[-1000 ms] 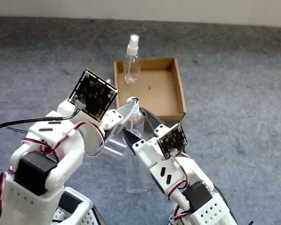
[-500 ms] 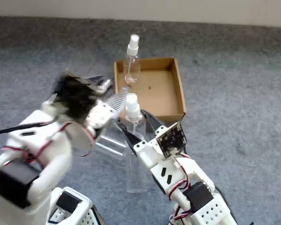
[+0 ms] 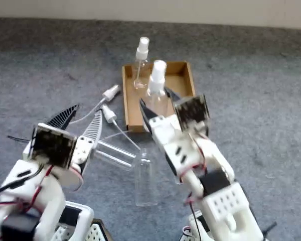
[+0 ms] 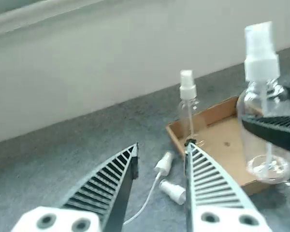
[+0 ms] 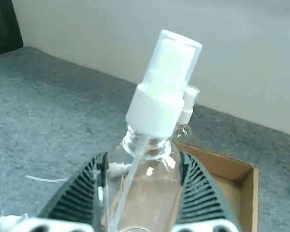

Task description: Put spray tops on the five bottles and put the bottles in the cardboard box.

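My right gripper (image 3: 158,103) is shut on a clear bottle (image 3: 157,95) with a white spray top (image 5: 162,87), held upright over the near edge of the cardboard box (image 3: 190,83). A second capped bottle (image 3: 140,63) stands in the box's far left corner. My left gripper (image 3: 87,111) hangs open and holds nothing, left of the box. Beyond its fingers two loose spray tops (image 4: 164,163) (image 4: 174,190) lie on the carpet. Two uncapped bottles (image 3: 114,154) (image 3: 145,183) lie on the carpet between the arms.
Grey carpet covers the floor, with open room right of the box. The loose spray tops (image 3: 110,93) trail thin dip tubes toward the lying bottles. A pale wall (image 4: 87,63) runs behind the box.
My left gripper let go of the spray top and drew back to the left, open. My right gripper lifted the capped bottle and carried it forward to the box.
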Action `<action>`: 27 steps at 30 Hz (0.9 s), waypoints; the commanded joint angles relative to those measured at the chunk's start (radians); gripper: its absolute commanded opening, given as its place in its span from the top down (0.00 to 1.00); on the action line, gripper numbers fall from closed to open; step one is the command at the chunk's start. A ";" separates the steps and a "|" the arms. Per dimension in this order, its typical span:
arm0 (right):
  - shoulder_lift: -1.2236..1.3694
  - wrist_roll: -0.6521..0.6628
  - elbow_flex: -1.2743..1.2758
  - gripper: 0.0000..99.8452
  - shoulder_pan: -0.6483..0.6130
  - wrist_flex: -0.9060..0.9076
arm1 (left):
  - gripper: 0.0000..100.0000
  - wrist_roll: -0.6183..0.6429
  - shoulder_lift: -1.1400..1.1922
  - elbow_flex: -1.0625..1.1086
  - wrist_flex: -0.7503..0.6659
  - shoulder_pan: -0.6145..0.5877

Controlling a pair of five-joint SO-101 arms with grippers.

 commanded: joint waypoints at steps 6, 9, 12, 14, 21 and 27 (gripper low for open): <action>0.516 0.115 -0.341 1.00 0.074 -0.156 | 0.84 0.048 -0.076 0.547 -0.249 -0.364; 0.575 0.115 -0.380 0.99 0.084 -0.162 | 0.84 0.049 -0.076 0.613 -0.304 -0.406; 0.590 0.109 -0.363 0.99 0.116 -0.229 | 0.84 0.049 -0.076 0.656 -0.348 -0.403; 0.608 0.107 -0.337 0.99 0.148 -0.367 | 0.84 0.049 -0.076 0.673 -0.365 -0.390; 0.866 0.106 -0.277 1.00 0.231 -0.826 | 0.84 0.049 -0.076 0.684 -0.365 -0.364; 1.125 0.106 -0.351 1.00 0.257 -1.006 | 0.84 0.049 -0.076 0.684 -0.364 -0.364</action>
